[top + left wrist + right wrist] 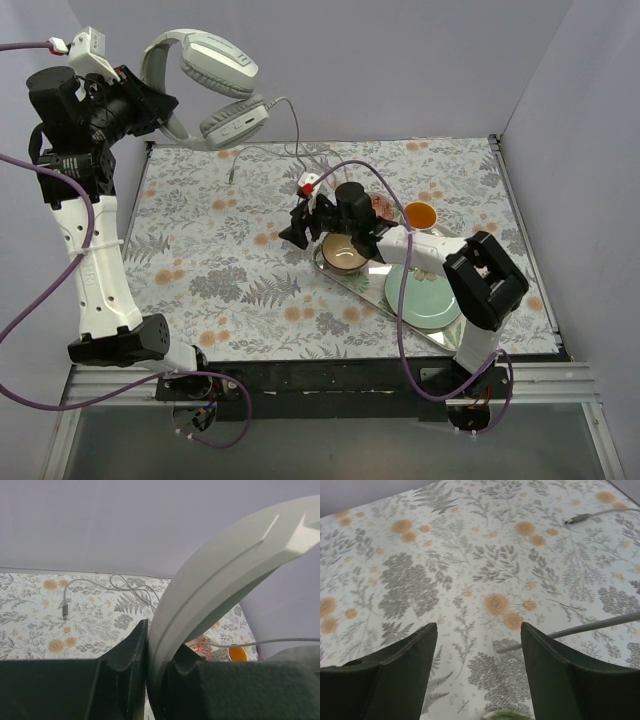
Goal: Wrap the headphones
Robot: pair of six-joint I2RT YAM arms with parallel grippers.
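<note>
The grey-white headphones (212, 75) hang in the air at the back left. My left gripper (165, 112) is shut on their headband (210, 585), which stands squeezed between the two black fingers (127, 655). The thin grey cable (294, 125) drops from the lower earcup to the tablecloth. It lies there in loose curves (117, 584) and ends in a plug (232, 172), also seen in the left wrist view (65, 611) and the right wrist view (575, 518). My right gripper (298, 225) is open and empty (479, 630), low over the cloth near mid-table.
A white tray (335, 272) at the right holds a brown bowl (345, 252) and a green plate (425, 295). An orange cup (420, 213) and a patterned cup (380, 205) stand behind it. Grey walls close the back and sides.
</note>
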